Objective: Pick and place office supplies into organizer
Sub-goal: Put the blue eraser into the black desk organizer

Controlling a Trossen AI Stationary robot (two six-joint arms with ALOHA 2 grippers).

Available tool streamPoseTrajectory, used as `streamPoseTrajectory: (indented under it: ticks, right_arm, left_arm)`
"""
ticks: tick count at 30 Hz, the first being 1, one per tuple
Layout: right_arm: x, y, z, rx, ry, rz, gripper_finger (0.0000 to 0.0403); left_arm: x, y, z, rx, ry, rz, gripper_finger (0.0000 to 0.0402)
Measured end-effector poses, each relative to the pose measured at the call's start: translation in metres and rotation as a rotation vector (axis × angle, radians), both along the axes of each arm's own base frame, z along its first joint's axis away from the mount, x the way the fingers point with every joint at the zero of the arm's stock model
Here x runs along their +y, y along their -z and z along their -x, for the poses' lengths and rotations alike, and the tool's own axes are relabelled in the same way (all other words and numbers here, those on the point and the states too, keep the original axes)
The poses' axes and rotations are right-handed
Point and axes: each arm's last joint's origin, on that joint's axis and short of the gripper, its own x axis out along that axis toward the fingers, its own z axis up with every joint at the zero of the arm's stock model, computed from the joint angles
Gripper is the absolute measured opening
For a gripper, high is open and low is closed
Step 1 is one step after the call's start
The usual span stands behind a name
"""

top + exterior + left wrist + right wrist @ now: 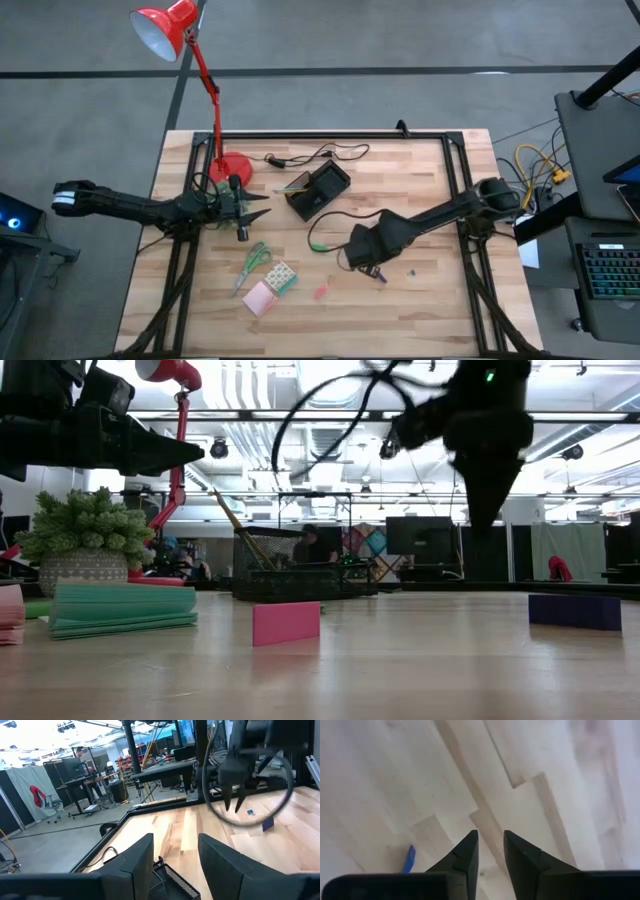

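On the table I count one black organizer point(318, 189), one pair of scissors point(254, 263), one patterned block point(281, 276), one pink sticky-note pad point(259, 298), one small red piece point(321, 292), one purple piece point(380, 276) and one tiny blue-green piece point(409, 271). There are also one red lamp point(190, 60) and two black cables point(315, 156).

My right claw point(362, 262) hangs above the wood with its tips pointing down. Its fingers point(465, 855) are a little apart and hold nothing. The purple piece lies just beside the tips, on the side toward the table's near edge. The organizer is well apart, beyond my claw toward the lamp. The red piece is near, on the side of the scissors.

My left claw point(243, 212) is stretched level over the table, beside the lamp base, open and empty. The organizer lies just in front of it.

Around my right claw the wood is bare, with free room toward the near edge and the right rail.
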Motion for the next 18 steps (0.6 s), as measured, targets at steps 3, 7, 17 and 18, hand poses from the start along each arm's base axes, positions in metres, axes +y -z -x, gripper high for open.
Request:
streamPoseTrajectory:
  ticks: [3,7,17,18]
  right_arm:
    - [0.002,-0.009,0.005,-0.049,0.07,-0.002,0.0089]
    - [0.005,-0.013,0.009,-0.083,0.155,-0.01,0.0101]
    - [0.029,-0.011,0.016,-0.119,0.248,-0.04,0.0133]
    - [0.032,-0.011,0.016,-0.127,0.257,-0.043,0.0135]
  left_arm:
    - [0.0,0.0,0.0,0.0,0.0,0.0,0.0142]
    - [0.0,0.0,0.0,0.005,0.0,0.0,0.0142]
    - [0.0,0.001,0.0,0.006,0.002,0.001,0.0142]
    - [0.0,0.001,0.0,0.006,0.002,0.001,0.0142]
